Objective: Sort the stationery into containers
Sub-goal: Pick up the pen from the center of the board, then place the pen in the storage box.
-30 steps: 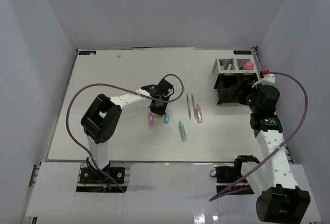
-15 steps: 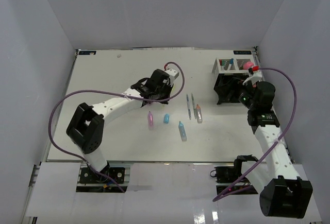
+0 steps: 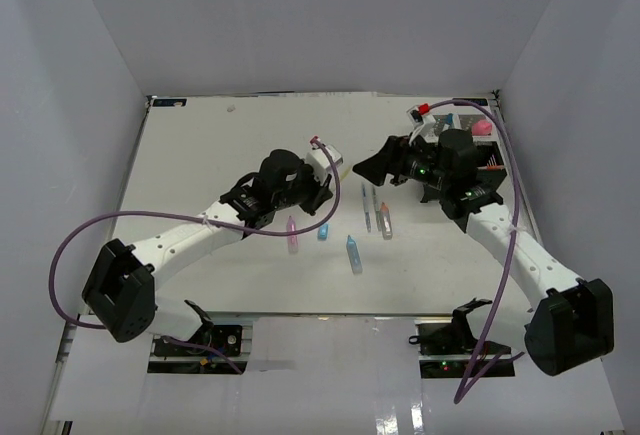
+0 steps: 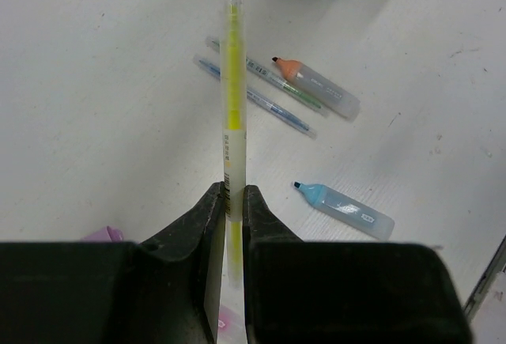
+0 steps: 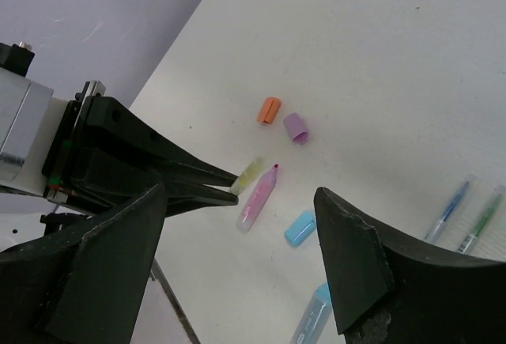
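My left gripper (image 4: 232,202) is shut on a thin yellow pen (image 4: 232,83) that sticks out ahead of the fingers above the table. Below it lie a blue pen (image 4: 253,95), a green pen (image 4: 265,79), an orange marker (image 4: 316,87) and a blue marker (image 4: 348,211). My right gripper (image 5: 239,202) hangs open over the table, facing the left gripper (image 5: 225,182). In the top view the left gripper (image 3: 320,183) and right gripper (image 3: 375,167) are close together mid-table. The containers (image 3: 493,150) stand at the far right, mostly hidden behind the right arm.
Loose caps lie on the table: orange (image 5: 269,109), purple (image 5: 296,128) and blue (image 5: 300,228). A pink-capped bottle (image 3: 482,127) shows in the containers. White walls enclose the table on three sides. Purple cables loop from both arms.
The left arm has risen, carrying the yellow pen. The right arm has swung left from the containers to the middle of the table, its jaws staying wide.
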Controlling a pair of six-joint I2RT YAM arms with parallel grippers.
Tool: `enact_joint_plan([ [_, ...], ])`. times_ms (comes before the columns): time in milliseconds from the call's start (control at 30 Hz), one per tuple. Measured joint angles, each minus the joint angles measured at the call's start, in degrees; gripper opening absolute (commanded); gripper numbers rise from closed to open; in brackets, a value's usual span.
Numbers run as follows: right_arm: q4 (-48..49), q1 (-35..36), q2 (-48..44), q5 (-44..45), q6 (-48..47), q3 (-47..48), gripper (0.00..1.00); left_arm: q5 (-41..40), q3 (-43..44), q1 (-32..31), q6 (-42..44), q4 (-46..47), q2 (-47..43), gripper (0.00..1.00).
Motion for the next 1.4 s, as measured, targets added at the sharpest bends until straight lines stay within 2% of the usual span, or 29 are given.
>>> enact_joint_plan([
  [233,0.63,4.94,5.86,1.53,0.79,3.45,0.80,0.15,-1.16,-0.44,3.32,1.20,-1.70,0.13],
  [333,0.57,6.19,7.50,2.12,0.79,4.55,0.77,0.17,-1.95,-0.44,4.33,1.79,-3.08,0.13],
  [433,0.61,7.06,8.46,2.36,0.74,5.33,0.69,0.20,-2.47,-0.44,5.01,2.25,-4.00,0.14],
  [467,0.59,7.28,8.72,2.38,0.74,5.57,0.62,0.28,-2.64,-0.44,5.22,2.49,-4.13,0.14],
  [633,0.66,8.28,9.88,2.32,0.87,5.97,0.43,0.61,-2.75,-0.44,5.86,2.91,-4.15,0.15],
  [767,0.68,8.68,10.29,2.32,1.01,5.97,0.22,0.79,-2.93,-0.46,6.03,3.32,-4.35,0.17],
  [867,0.74,8.72,10.29,2.32,1.25,5.97,0.11,0.79,-3.08,-0.46,6.19,3.43,-4.55,0.22],
  [967,0.44,9.01,10.03,2.93,1.03,5.95,0.08,0.76,-3.23,-0.46,6.16,3.48,-4.55,0.38],
  [1000,0.02,9.09,9.75,3.89,0.50,5.95,0.08,0.76,-3.30,-0.44,6.01,3.52,-4.57,0.49],
  [1067,-1.18,9.14,8.92,5.95,-0.39,5.95,0.08,0.57,-3.34,-0.46,5.81,3.43,-4.57,0.60],
  [1100,-2.05,9.11,8.17,7.87,-1.22,5.95,0.08,0.46,-3.34,-0.46,5.44,3.39,-4.57,0.66],
  [1133,-3.26,9.07,7.23,9.94,-2.10,5.95,0.08,0.20,-3.32,-0.46,5.03,3.43,-4.57,0.78],
  [1200,-5.79,8.81,4.59,16.22,-4.22,5.95,0.08,-0.52,-3.32,-0.46,4.22,3.43,-4.57,0.89],
  [1233,-7.30,8.46,2.91,19.87,-5.55,5.95,0.08,-0.98,-3.32,-0.46,3.76,3.39,-4.57,0.97],
  [1400,-10.45,4.07,-7.98,39.95,-11.76,4.68,0.08,-4.61,-2.82,-0.46,0.63,2.60,-4.13,0.98],
])
